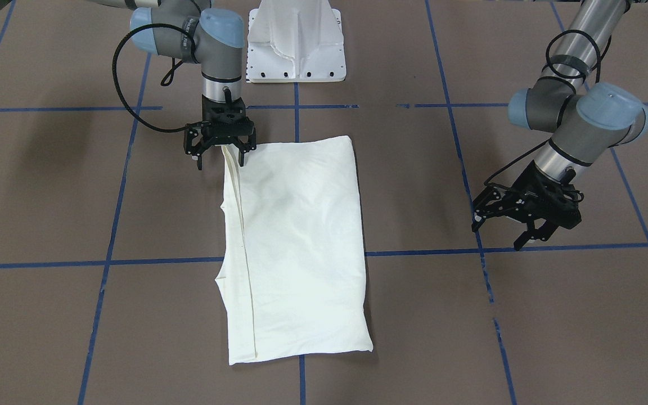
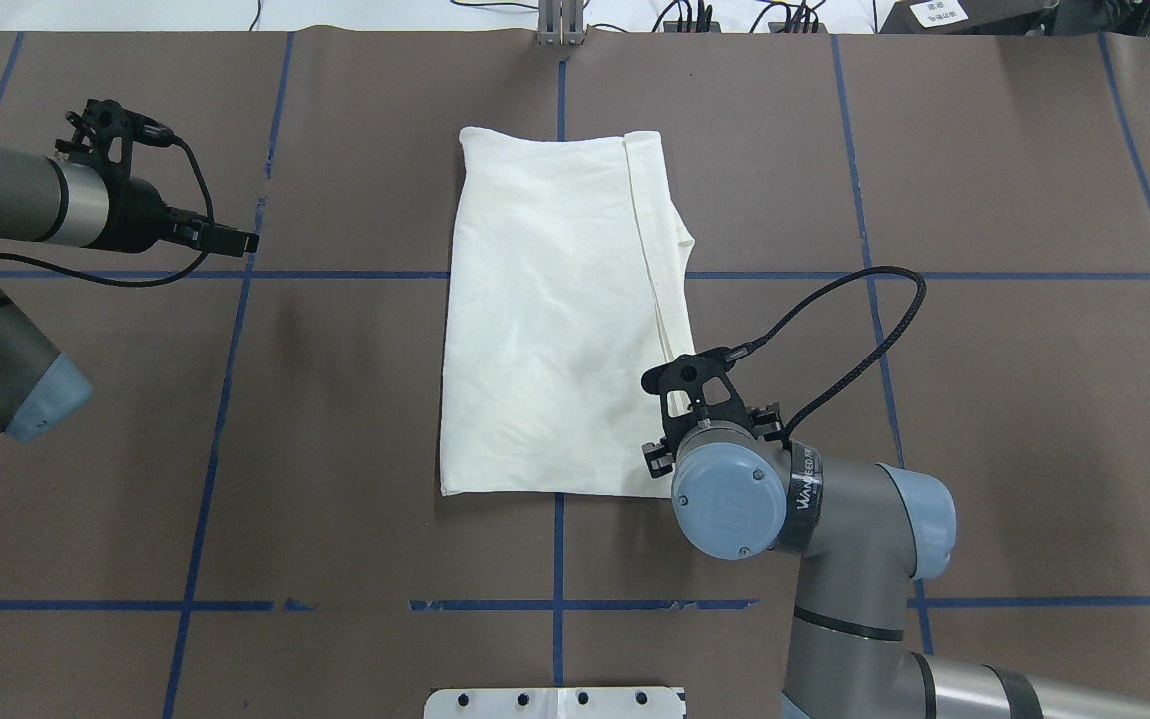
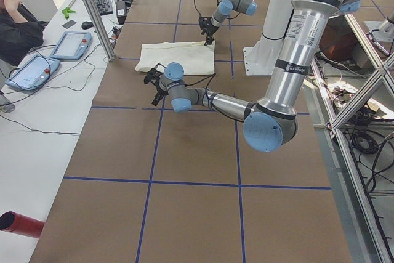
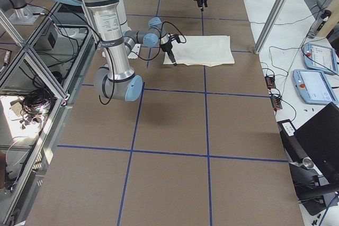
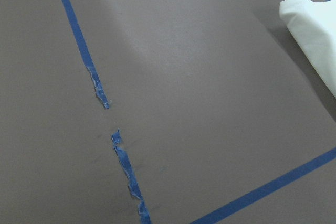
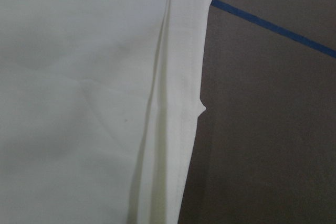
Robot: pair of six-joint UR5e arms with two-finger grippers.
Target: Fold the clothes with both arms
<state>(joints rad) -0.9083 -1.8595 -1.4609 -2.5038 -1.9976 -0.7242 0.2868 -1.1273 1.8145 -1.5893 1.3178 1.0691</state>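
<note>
The right gripper (image 1: pixel 220 163) is hanging over the corner of the cream long-sleeved shirt (image 1: pixel 296 242) closest to the robot. Its jaws are standing spread, and the shirt's doubled hem strip (image 1: pixel 235 225) is passing between the fingertips without being pinched. Whether the tips are touching the cloth cannot be told. From these jaws the shirt is stretching straight ahead, away from the robot, as a long narrow rectangle. It is lying flat on the brown table (image 1: pixel 48 197) with its plain side up and no print showing.

The left gripper (image 1: pixel 496 238) is hovering over bare table with its jaws spread and gripping nothing. The shirt is lying well apart from it, off to one side. Its wrist camera is catching only a shirt corner at the frame's edge, beyond the blue tape lines (image 5: pixel 79 40).

The lengthwise folds look done, so the crosswise fold seems to be the step in hand, with the right gripper lining up its grasp.

Next, the right jaws will probably need to sink and close on every layer at that hem corner. The left gripper will probably need to travel to the matching corner across the short edge from the right jaws. Both could then lift together and carry that edge over to the far one.
</note>
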